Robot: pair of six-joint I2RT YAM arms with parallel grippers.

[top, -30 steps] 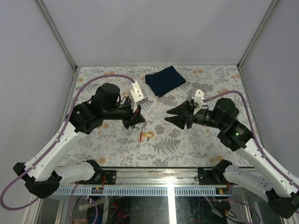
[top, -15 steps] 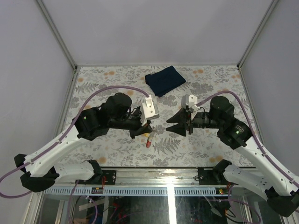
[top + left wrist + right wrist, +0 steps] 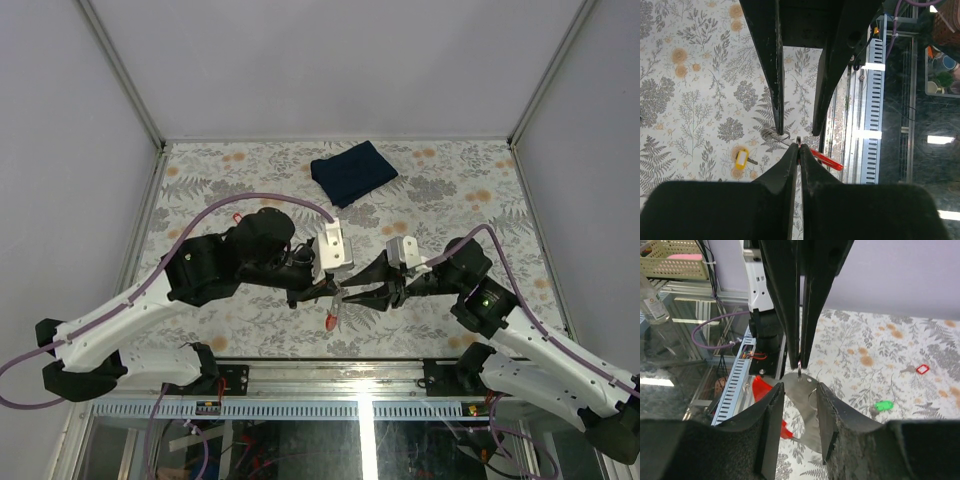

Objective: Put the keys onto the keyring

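Observation:
My left gripper point(image 3: 798, 146) is shut on the keyring, pinching its thin ring right at the fingertips. The silvery loop point(image 3: 774, 133) and red tag point(image 3: 826, 159) hang off it above the table; the tag point(image 3: 331, 321) also shows in the top view. My right gripper point(image 3: 799, 390) faces the left gripper point(image 3: 799, 363) tip to tip. It is open, with the keyring's silvery metal part point(image 3: 807, 405) between its fingers. The yellow key point(image 3: 741, 158) lies on the table below. The green key point(image 3: 883, 405) lies farther off.
A folded dark blue cloth point(image 3: 353, 171) lies at the back of the flowered table point(image 3: 200, 180). A small red-framed tag point(image 3: 922, 369) lies on the table beyond the green key. The table's near edge with its slotted rail point(image 3: 867, 100) is close under both grippers.
My left gripper has carried the keyring right and toward the near edge. The right gripper has moved left to meet it, its fingers now around the hanging metal part.

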